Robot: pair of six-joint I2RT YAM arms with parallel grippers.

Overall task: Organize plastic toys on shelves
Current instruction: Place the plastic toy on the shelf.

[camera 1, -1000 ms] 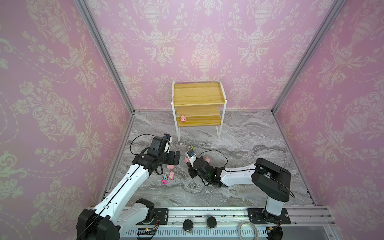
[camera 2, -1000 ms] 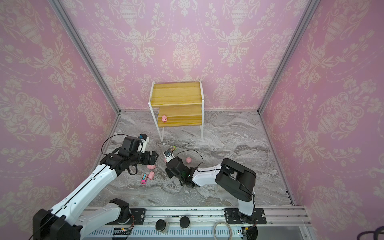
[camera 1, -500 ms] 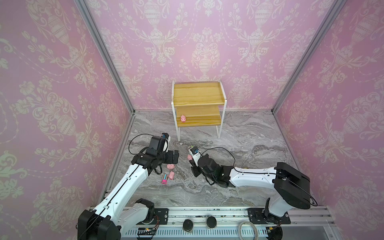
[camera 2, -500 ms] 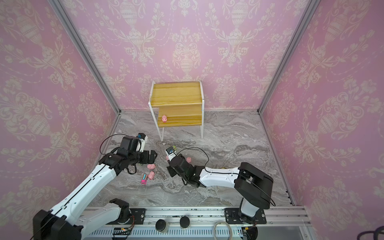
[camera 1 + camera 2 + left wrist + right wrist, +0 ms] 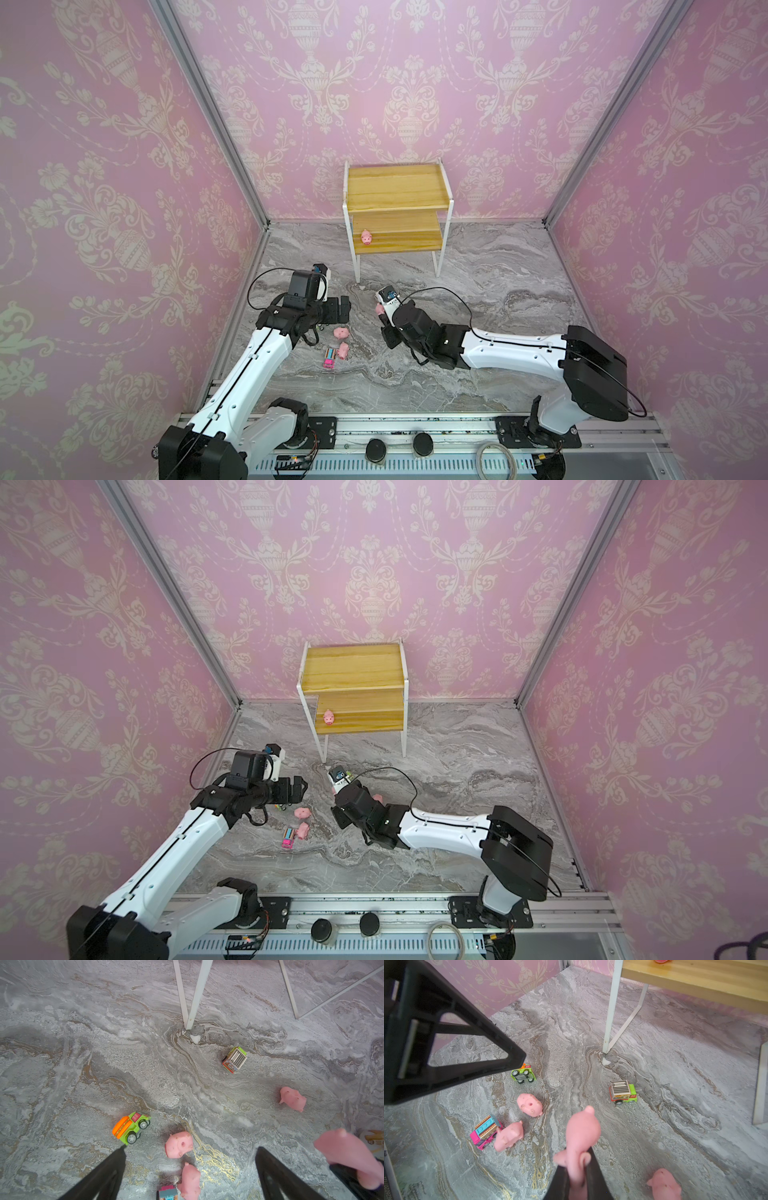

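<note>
My right gripper [image 5: 577, 1153] is shut on a pink pig [image 5: 581, 1132] and holds it off the floor; that pig shows in a top view [image 5: 378, 309]. My left gripper [image 5: 191, 1148] hangs wide open over two pigs on the floor [image 5: 179, 1145] [image 5: 190, 1180], holding nothing. A pink-blue truck [image 5: 485, 1131] touches the nearer pig. An orange-green truck [image 5: 131, 1128] lies on its side by one left finger. A brown-green truck [image 5: 623, 1091] and another pig [image 5: 664, 1186] sit apart. One pig [image 5: 366, 237] stands on the lower board of the shelves [image 5: 395, 191].
The shelves' thin white legs [image 5: 190, 1022] come down to the grey marble floor just behind the toys. Pink patterned walls close in on three sides. The two grippers [image 5: 343, 309] are close together at the front left of the floor.
The right jaws have closed tighter on the pig, and that arm's elbow has swung out to the right. The left jaws have spread a little wider.
</note>
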